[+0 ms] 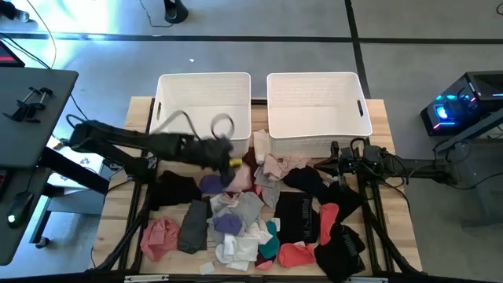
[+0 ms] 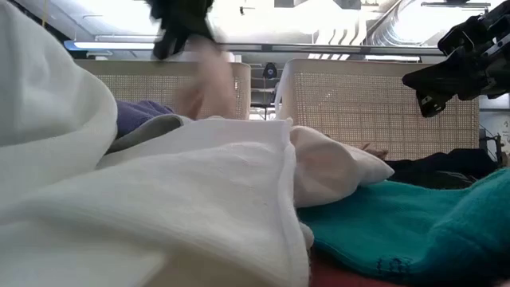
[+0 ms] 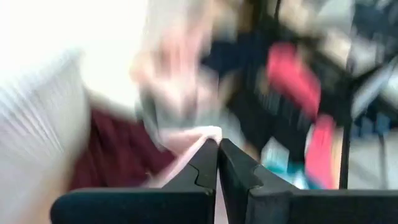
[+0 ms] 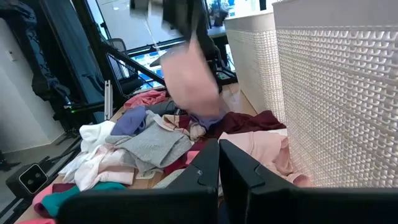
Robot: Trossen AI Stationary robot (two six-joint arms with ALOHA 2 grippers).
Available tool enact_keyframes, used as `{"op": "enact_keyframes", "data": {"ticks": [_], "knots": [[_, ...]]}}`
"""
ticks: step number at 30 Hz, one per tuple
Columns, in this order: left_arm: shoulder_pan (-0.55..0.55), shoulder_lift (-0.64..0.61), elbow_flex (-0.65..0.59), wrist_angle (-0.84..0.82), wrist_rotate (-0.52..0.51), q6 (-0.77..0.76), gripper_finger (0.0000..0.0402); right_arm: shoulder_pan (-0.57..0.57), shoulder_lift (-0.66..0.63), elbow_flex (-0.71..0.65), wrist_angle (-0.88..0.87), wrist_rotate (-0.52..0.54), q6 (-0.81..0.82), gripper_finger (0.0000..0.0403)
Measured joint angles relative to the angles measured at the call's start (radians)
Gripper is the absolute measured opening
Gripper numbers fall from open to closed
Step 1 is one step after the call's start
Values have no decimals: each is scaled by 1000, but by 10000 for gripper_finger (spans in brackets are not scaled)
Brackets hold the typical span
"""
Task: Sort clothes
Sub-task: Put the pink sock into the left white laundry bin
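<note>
The left gripper (image 1: 228,157) hangs above the far edge of the clothes pile (image 1: 259,212), just in front of the left basket (image 1: 204,94), its fingers clamped on a pale pink garment (image 4: 189,74) that dangles below it clear of the heap. In the low view the same piece (image 2: 203,80) hangs in front of that basket's wall. The left wrist view shows the two fingers (image 3: 205,165) pressed together with pink cloth between them.

The right gripper (image 1: 346,153) waits by the near wall of the right basket (image 1: 318,102), fingers together and holding nothing; its wrist view shows them (image 4: 208,165) touching.

The rest of the clothes lie on the table (image 1: 401,228) in front of both baskets: black pieces on the right, coral and teal ones near the front, grey, white and lavender in the middle, a pink one at front left, maroon just by the baskets. Both baskets look bare inside
</note>
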Motion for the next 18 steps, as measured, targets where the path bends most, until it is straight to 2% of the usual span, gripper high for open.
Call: {"op": "enact_keyframes", "data": {"ticks": [4,9,11,14,18], "knots": [[43,-48,150,19,-162,144,0,0,0,0,0,0,0,0],[126,-64,294,75,-327,455,0,0,0,0,0,0,0,0],[171,-63,327,84,-334,552,0,0,0,0,0,0,0,0],[238,-63,338,72,-328,622,0,0,0,0,0,0,0,0],[327,-61,338,-96,-313,614,0,0,0,0,0,0,0,0]]}}
